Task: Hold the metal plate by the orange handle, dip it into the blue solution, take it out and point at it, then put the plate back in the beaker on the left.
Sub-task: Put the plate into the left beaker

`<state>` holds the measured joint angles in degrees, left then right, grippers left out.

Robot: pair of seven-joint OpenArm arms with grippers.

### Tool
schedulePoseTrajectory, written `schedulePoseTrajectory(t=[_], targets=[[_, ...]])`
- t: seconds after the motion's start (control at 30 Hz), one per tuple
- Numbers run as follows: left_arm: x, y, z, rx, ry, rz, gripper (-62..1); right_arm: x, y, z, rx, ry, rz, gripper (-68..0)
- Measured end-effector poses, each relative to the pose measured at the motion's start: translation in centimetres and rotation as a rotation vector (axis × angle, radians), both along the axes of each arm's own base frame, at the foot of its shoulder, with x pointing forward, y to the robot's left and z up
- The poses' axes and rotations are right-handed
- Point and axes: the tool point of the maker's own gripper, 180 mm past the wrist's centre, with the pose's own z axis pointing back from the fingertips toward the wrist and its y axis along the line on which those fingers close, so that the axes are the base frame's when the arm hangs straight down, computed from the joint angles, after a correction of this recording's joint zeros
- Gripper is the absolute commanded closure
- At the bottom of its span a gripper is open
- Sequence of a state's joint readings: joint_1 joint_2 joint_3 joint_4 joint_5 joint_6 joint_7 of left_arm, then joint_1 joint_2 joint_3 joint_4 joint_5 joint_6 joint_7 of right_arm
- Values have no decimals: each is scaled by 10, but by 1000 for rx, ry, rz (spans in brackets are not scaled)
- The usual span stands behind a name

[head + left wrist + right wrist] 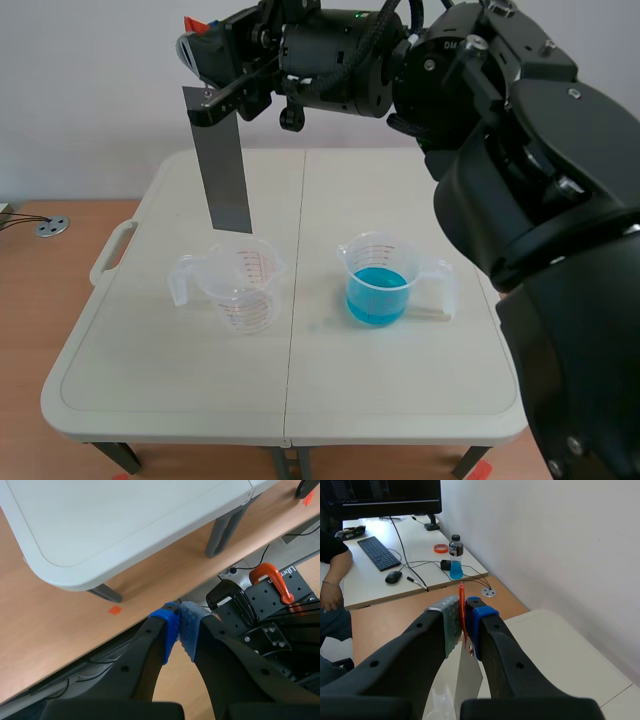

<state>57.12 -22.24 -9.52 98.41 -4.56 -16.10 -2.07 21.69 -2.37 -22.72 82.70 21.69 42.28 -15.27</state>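
The right arm stood raised across the top of the scene, its tool [203, 62] clamped on the thin orange handle [462, 611] of the flat grey metal plate [225, 165]. The plate hung upright, slightly tilted, clear of the pale folding worktop [150, 380]. Its lower edge was just above the rim of the clear plastic beaker with red markings [240, 285] on the left. Whether it was directly over the opening or a little behind it could not be told. In the right wrist view the handle sat pressed between the two pads, with the plate dropping away below the tool.

To the right, well apart from the first, stood a second clear plastic beaker [392, 262] holding blue solution [377, 297], its handle turned outward.

The left tool [179, 625] was off the worktop's corner, above the wooden floor [45, 625], its blue pads pressed together on nothing. An orange clamp [270, 577] sat on a black perforated base near it.
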Motion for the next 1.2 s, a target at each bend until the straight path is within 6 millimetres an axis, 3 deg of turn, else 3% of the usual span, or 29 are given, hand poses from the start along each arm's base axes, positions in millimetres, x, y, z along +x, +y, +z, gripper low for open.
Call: schedulePoseTrajectory(t=[0.3, 1.2], targets=[[0, 0, 0, 0, 0, 0, -12, -2, 7, -10, -4, 14, 19, -13], [0, 0, 0, 0, 0, 0, -12, 10, 3, -67, -42, 94, -10, -13]])
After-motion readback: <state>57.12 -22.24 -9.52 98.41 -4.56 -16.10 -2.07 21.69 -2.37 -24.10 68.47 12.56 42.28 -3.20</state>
